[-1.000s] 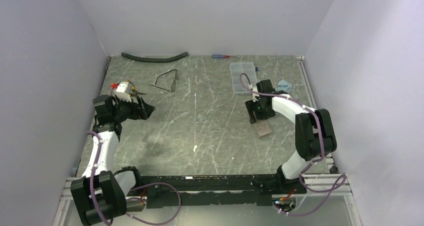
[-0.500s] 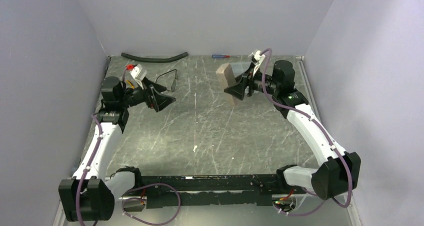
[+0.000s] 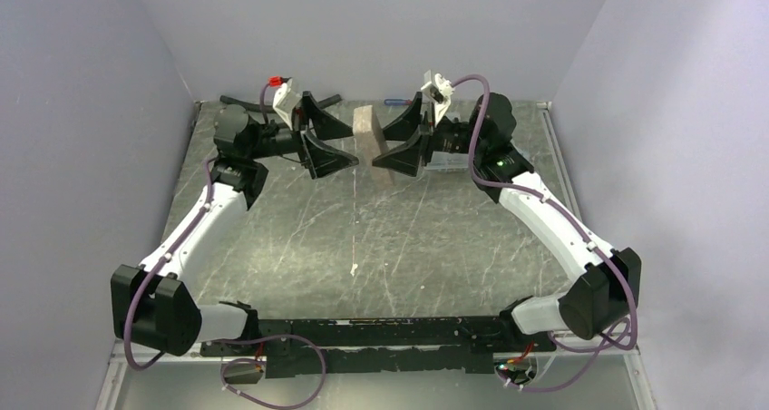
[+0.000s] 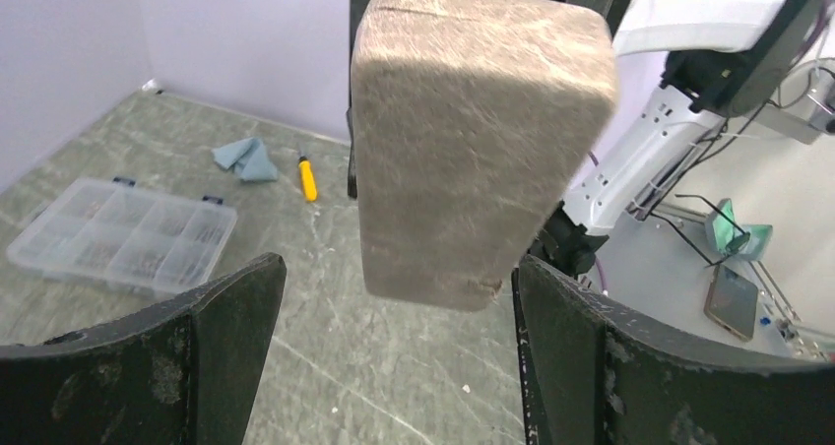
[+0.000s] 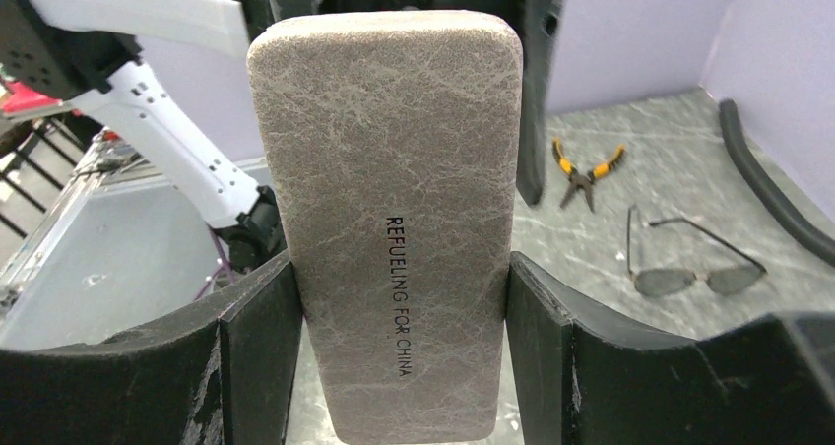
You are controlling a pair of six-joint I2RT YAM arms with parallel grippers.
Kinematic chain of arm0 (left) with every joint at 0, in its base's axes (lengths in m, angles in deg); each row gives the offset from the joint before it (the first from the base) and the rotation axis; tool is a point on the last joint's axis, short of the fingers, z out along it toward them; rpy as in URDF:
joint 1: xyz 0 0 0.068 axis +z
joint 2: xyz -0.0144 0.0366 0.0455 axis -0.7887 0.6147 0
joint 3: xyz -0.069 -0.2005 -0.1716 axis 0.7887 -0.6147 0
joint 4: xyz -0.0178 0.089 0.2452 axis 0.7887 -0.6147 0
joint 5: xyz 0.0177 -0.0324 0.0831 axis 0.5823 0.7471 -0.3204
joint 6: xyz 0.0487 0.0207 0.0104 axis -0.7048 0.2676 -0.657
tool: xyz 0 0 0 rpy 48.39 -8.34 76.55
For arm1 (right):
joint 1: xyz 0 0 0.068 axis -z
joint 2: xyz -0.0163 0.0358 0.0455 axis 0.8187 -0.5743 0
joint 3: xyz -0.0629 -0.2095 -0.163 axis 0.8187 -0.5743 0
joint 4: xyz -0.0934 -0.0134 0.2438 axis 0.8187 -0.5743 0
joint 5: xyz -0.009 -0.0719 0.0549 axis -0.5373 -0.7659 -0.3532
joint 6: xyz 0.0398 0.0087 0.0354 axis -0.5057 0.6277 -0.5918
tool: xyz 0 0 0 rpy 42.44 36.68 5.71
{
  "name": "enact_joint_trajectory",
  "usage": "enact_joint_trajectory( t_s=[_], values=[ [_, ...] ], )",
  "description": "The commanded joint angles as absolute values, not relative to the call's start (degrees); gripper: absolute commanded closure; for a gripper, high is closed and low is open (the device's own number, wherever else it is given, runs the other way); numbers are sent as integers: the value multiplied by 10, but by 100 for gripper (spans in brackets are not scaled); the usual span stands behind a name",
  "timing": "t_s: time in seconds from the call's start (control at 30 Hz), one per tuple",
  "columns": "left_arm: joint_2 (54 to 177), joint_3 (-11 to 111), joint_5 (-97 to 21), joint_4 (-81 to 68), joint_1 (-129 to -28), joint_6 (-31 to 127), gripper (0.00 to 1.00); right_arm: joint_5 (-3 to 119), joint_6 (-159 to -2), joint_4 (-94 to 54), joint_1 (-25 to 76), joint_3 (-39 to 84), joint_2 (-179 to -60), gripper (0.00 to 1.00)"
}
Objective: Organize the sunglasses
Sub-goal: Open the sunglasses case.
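Sunglasses (image 5: 694, 263) lie apart from the right hand (image 5: 401, 268) gripping the case (image 5: 394, 150).

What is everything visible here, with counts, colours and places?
case: 1, brown-grey, upright in the air above mid-table
sunglasses: 1, dark wire frame, on the table near the hose
pliers: 1, yellow handles, near the sunglasses
hose: 1, black, far-left edge
organiser box: 1, clear, far right
cloth: 1, blue, beyond the box
small tool: 1, yellow handle, beside the cloth
screwdriver: 1, blue and red, far edge
table: 1, grey marbled
left end effector: open, flanking the case
right end effector: shut on the case
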State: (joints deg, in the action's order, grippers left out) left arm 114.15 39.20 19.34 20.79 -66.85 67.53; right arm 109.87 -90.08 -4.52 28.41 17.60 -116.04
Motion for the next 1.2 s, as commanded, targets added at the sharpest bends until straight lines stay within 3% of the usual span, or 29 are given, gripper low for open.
enact_joint_trajectory(
  t_s=[0.0,0.4,0.53,0.8,0.9,1.03,1.17],
  values=[
    [1146,427,210,267,-688,695,6,1123,-877,1,263,220,-1150,98],
    [1145,433,279,350,-720,715,6,1105,-870,-1,254,221,-1155,99],
    [1147,442,243,323,-723,728,8,1099,-863,-10,250,227,-1157,99],
    [1140,437,231,317,-723,728,41,1092,-858,-17,249,222,-1150,99],
    [1142,441,230,313,-723,729,41,1085,-857,-20,248,224,-1152,100],
    [1143,444,227,302,-728,727,29,1069,-848,-43,248,232,-1158,100],
    [1140,444,222,296,-730,725,38,1059,-848,-43,247,230,-1156,100]
  ],
)
